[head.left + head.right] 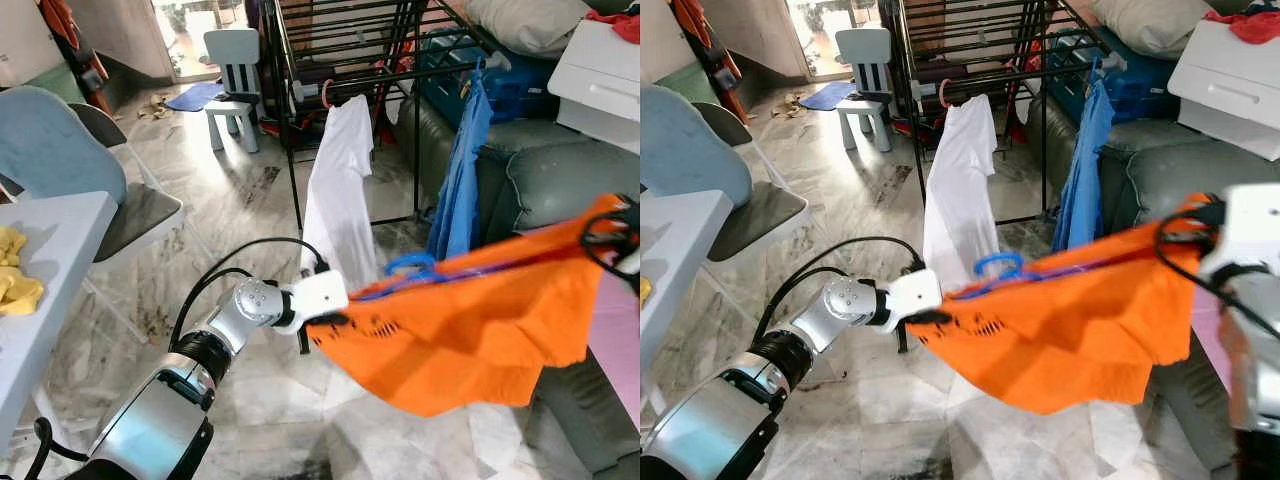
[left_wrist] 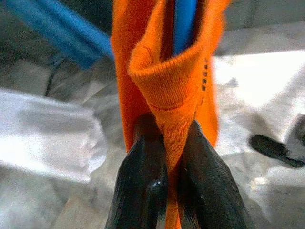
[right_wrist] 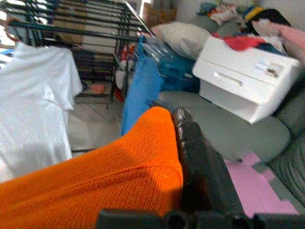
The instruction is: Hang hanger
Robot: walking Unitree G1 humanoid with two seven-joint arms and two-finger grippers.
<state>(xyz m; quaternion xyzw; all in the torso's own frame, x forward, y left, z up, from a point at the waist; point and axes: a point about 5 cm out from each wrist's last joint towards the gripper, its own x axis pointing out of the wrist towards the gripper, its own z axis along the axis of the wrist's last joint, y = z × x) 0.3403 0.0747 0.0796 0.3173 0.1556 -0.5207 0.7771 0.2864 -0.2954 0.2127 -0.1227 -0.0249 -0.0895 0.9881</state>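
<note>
An orange shirt (image 1: 470, 330) is stretched level between my two grippers, on a blue hanger whose hook (image 1: 411, 264) sticks up above its collar. My left gripper (image 1: 322, 322) is shut on the shirt's left shoulder; its two black fingers (image 2: 147, 186) pinch the orange fabric. My right gripper (image 1: 1200, 225) grips the shirt's right shoulder, with one black finger (image 3: 195, 157) pressed against the cloth. Behind stands a black drying rack (image 1: 350, 60), with a white shirt (image 1: 340, 190) and a blue garment (image 1: 460, 170) hanging from its bar.
A grey sofa (image 1: 560, 180) with a white box (image 1: 600, 80) on it sits at the right. At the left stand a white table (image 1: 50, 260) with yellow cloth (image 1: 15, 280), a grey chair (image 1: 110, 190) and, farther back, a small white chair (image 1: 232, 70). Marble floor lies between.
</note>
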